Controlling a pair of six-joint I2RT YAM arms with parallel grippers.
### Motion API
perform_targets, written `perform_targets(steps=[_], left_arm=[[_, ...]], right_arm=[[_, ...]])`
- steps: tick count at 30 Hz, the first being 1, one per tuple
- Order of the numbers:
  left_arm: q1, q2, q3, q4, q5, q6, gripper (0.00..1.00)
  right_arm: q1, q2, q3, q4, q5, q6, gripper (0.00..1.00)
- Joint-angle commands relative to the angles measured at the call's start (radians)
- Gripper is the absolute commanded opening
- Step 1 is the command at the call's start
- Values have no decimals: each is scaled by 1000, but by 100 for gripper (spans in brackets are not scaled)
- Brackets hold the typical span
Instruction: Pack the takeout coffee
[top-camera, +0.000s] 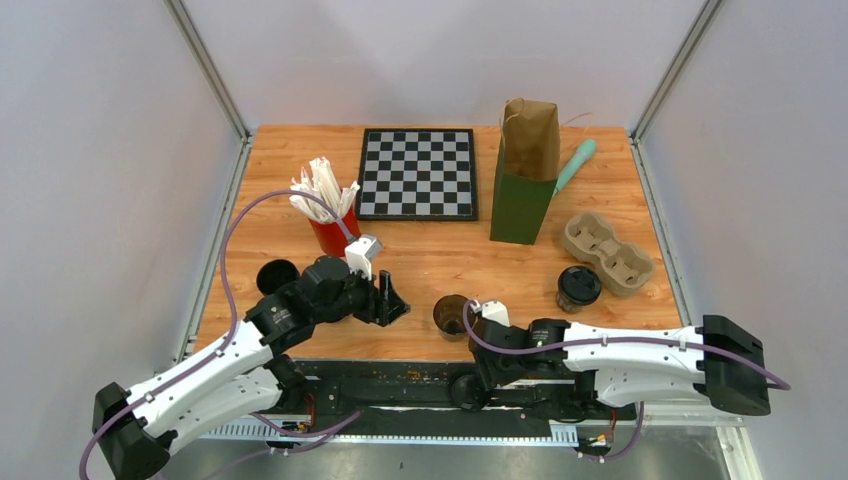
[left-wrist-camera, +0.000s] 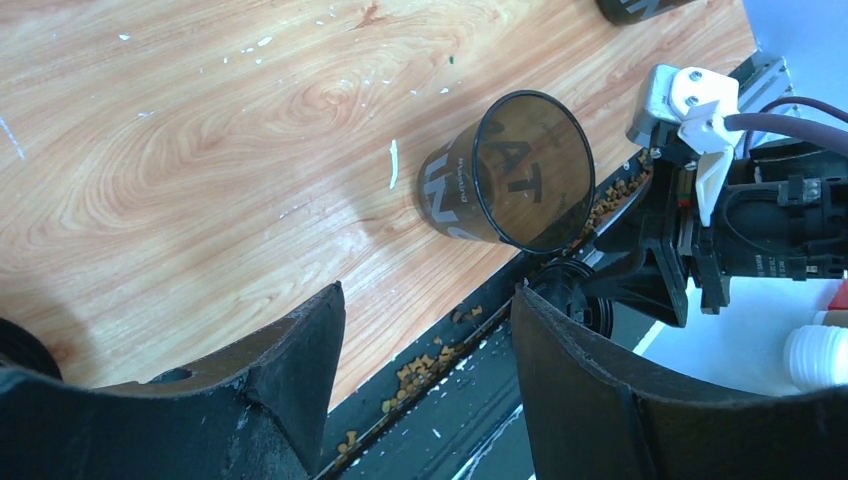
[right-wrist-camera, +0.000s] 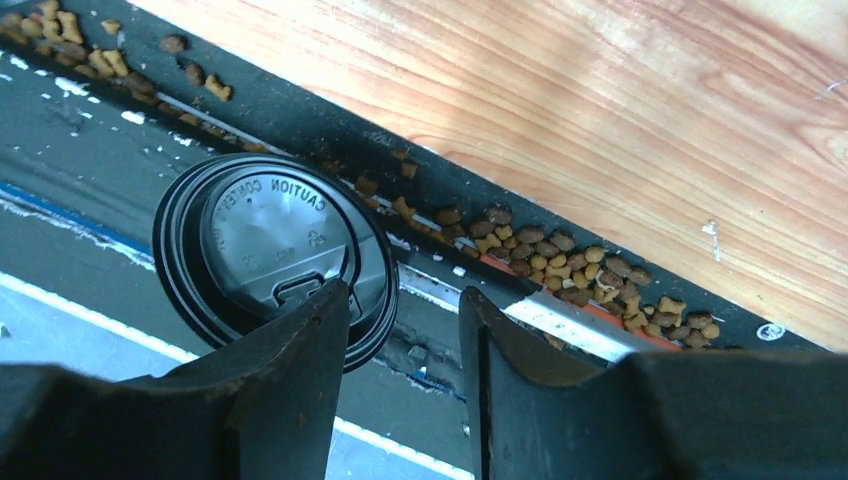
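Lid (right-wrist-camera: 250, 240), black plastic, frame left: likely light, slick; take by rim. Right gripper (right-wrist-camera: 402, 300) half-open over rim, nothing held; left gripper (left-wrist-camera: 428, 300) wide, empty

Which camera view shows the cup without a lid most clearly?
The left wrist view: the lidless cup sits large near the front edge of the table, open mouth and white lettering plain. The top external view shows it small and dark from above; the right wrist view misses it.

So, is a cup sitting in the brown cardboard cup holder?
No, the brown cardboard cup holder has empty hollows; the black-lidded dark paper cup stands beside it.
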Motion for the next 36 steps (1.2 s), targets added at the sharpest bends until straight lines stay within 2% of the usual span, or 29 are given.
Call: perform_targets(steps=[1, 6, 12, 17, 26, 31, 36], left_arm=[[-4, -26, 40, -34, -34, 10, 69], [-4, -31, 64, -82, -62, 33, 69], [-4, -27, 114, -152, -80, 60, 69], [-4, -21, 175, -205, -42, 74, 68], [-4, 0, 261, -264, 84, 104, 67], [-4, 36, 274, -254, 183, 153, 58], [-4, 89, 262, -229, 224, 206, 56]], right_arm=[[5, 24, -28, 105, 21, 28, 43], [5, 70, -45, 175, -2, 11, 38], [8, 93, -18, 185, -23, -14, 14], [14, 38, 31, 133, -26, -28, 4], [16, -71, 130, 164, -35, -57, 4], [13, -24, 252, 169, 62, -136, 6], [-22, 51, 350, 207, 103, -222, 8]])
